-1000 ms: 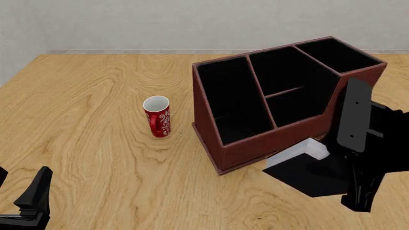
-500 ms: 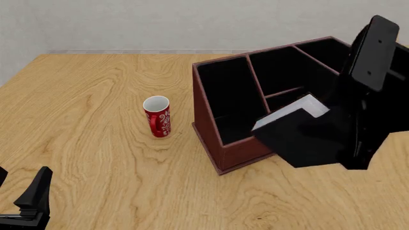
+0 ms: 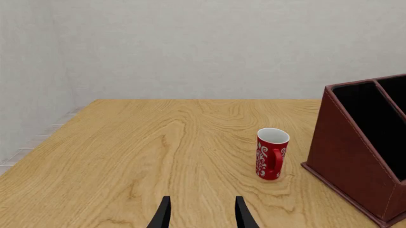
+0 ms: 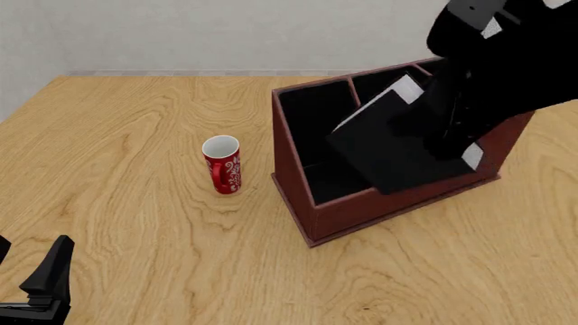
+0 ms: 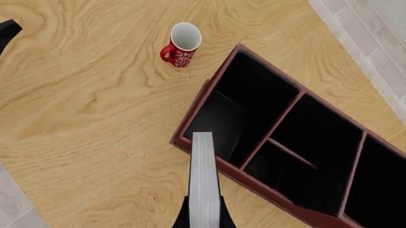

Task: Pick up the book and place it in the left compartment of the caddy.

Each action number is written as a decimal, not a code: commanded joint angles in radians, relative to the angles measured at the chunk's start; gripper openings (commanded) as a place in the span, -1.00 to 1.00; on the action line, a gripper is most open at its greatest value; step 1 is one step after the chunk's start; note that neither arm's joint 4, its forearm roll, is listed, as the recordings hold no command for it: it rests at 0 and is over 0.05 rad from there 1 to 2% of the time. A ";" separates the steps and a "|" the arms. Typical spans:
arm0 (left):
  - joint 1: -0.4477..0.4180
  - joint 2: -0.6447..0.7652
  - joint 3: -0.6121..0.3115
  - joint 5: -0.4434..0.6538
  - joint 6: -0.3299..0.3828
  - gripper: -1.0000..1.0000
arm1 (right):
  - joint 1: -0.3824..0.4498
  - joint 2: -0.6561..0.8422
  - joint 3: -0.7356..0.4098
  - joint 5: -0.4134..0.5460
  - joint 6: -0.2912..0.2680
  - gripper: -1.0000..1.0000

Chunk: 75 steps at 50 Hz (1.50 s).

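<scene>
The black book (image 4: pixel 393 145), its white page edges (image 4: pixel 378 101) turned upward, hangs tilted in the air over the front middle of the reddish-brown caddy (image 4: pixel 348 213). My right gripper (image 4: pixel 454 135) is shut on the book's right end. In the right wrist view the book (image 5: pixel 204 180) shows edge-on between the fingers, above the caddy's front wall (image 5: pixel 266 192), close to the near end of the long left compartment (image 5: pixel 254 95). That left compartment (image 4: pixel 316 128) holds nothing. My left gripper (image 4: pixel 32 261) rests open at the table's near left corner, open (image 3: pixel 201 214) in its own view too.
A red mug (image 4: pixel 222 164) with white pattern stands upright on the wood table, a little left of the caddy; it also shows as the mug (image 3: pixel 271 153) and the mug (image 5: pixel 182 45). The caddy's two shorter slots (image 5: pixel 317 156) lie right of the long one.
The right arm has lifted the book from the table by the caddy's front right corner, carrying it up and leftward over the caddy. The left arm has stayed still.
</scene>
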 commanded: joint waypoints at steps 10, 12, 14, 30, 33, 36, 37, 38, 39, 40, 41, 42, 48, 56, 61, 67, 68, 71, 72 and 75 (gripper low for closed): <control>0.000 0.000 0.000 0.000 0.000 1.00 | -0.061 0.124 -0.154 0.000 0.059 -1.00; 0.000 0.000 0.000 0.000 0.000 1.00 | -0.067 0.136 -0.162 0.000 0.063 -1.00; 0.000 0.000 0.000 0.000 0.000 1.00 | -0.070 0.145 -0.168 0.000 0.067 -1.00; 0.000 0.000 0.000 0.000 0.000 1.00 | -0.083 0.218 -0.212 0.000 0.079 -1.00; 0.000 0.000 0.000 0.000 0.000 1.00 | -0.090 0.234 -0.222 0.000 0.082 -1.00; 0.000 0.000 0.000 0.000 0.000 1.00 | -0.090 0.246 -0.226 0.000 0.085 -1.00; 0.000 0.000 0.000 0.000 0.000 1.00 | -0.087 0.250 -0.229 0.000 0.089 -1.00; 0.000 0.000 0.000 0.000 0.000 1.00 | -0.091 0.258 -0.236 0.000 0.087 -1.00; 0.000 0.000 0.000 0.000 0.000 1.00 | -0.088 0.263 -0.238 0.000 0.090 -1.00; 0.000 0.000 0.000 0.000 0.000 1.00 | -0.088 0.267 -0.239 0.000 0.090 -1.00; 0.000 0.000 0.000 0.000 0.000 1.00 | -0.087 0.271 -0.242 0.000 0.091 -1.00; 0.000 0.000 0.000 0.000 0.000 1.00 | -0.085 0.277 -0.244 0.000 0.094 -1.00; 0.000 0.000 0.000 0.000 0.000 1.00 | -0.093 0.306 -0.263 0.000 0.090 -1.00; 0.000 0.000 0.000 0.000 0.000 1.00 | -0.088 0.333 -0.279 0.000 0.099 -1.00; 0.000 0.000 0.000 0.000 0.000 1.00 | -0.093 0.355 -0.289 0.000 0.098 -1.00; 0.000 0.000 0.000 0.000 0.000 1.00 | -0.105 0.382 -0.311 0.000 0.093 -1.00; 0.000 0.000 0.000 0.000 0.000 1.00 | -0.105 0.384 -0.311 0.000 0.092 -1.00; 0.000 0.000 0.000 0.000 0.000 1.00 | -0.105 0.392 -0.315 0.000 0.093 -1.00; 0.000 0.000 0.000 0.000 0.000 1.00 | -0.106 0.396 -0.314 0.000 0.090 -1.00; 0.000 0.000 0.000 0.000 0.000 1.00 | -0.103 0.409 -0.323 0.000 0.095 -1.00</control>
